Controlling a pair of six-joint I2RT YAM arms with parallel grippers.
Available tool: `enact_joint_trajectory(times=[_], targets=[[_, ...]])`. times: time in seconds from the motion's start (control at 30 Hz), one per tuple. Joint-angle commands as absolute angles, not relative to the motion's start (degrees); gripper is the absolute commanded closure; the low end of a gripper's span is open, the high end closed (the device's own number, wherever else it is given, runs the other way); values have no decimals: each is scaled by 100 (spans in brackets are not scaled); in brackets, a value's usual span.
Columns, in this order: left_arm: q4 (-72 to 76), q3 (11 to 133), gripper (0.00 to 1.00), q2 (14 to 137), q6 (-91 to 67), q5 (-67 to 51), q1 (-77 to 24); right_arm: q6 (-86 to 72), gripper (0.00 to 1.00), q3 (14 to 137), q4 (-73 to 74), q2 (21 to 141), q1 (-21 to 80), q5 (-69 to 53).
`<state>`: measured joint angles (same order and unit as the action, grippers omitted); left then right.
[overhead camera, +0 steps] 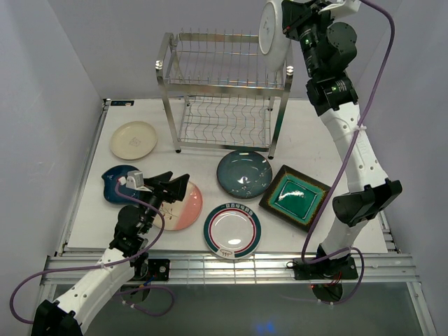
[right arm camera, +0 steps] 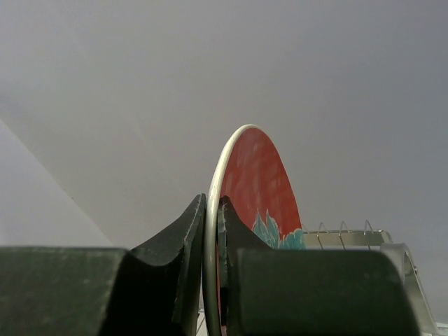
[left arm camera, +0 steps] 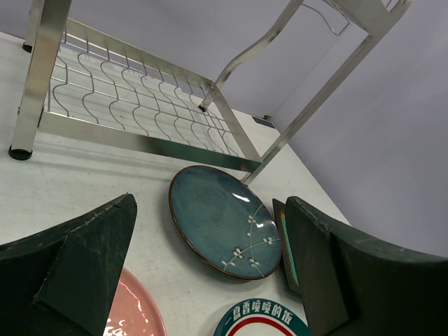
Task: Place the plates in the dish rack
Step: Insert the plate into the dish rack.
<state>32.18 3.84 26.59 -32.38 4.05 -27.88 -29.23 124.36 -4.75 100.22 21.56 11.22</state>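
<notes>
- Plate in cream (overhead camera: 134, 140) is lying flat on the table (overhead camera: 301, 140), at the far left, beside the dish rack's left legs.
- Dark blue plate (overhead camera: 112, 183) is lying nearer the front, partly hidden by the left arm.
- Left end effector (overhead camera: 175, 185) is hovering with its fingers (left arm camera: 77, 273) spread wide and grasping nothing, above the pink-and-cream plate (overhead camera: 187, 208).
- Dish rack (overhead camera: 224, 70) is standing on four legs at the back centre, with both wire tiers showing no plates seated.
- White plate with green-red rim (overhead camera: 232, 229) is lying at the front centre, near the pink-and-cream plate.
- Dark teal plate (overhead camera: 244, 173) is lying just in front of the rack's right legs.
- Square green plate (overhead camera: 295, 197) is lying just right of the dark teal plate.
- Right end effector (right arm camera: 211, 231) is clenching the rim of the red-and-teal plate (right arm camera: 255, 189), holding it upright over the right end of the rack's upper tier; whether plate and wires are touching cannot be told.
</notes>
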Motion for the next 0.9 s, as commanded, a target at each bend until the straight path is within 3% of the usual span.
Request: enact_joint_trajectory(times=[0.0,0.87], targets=[[3366,527,3,2689,-3190,413,-2795,-2725,92,12771,-1995,9466,2259,1564],[3428,466,2,2690,-3208,369,-2795,-2215,92,11979,-1767,9342,2347,2355]])
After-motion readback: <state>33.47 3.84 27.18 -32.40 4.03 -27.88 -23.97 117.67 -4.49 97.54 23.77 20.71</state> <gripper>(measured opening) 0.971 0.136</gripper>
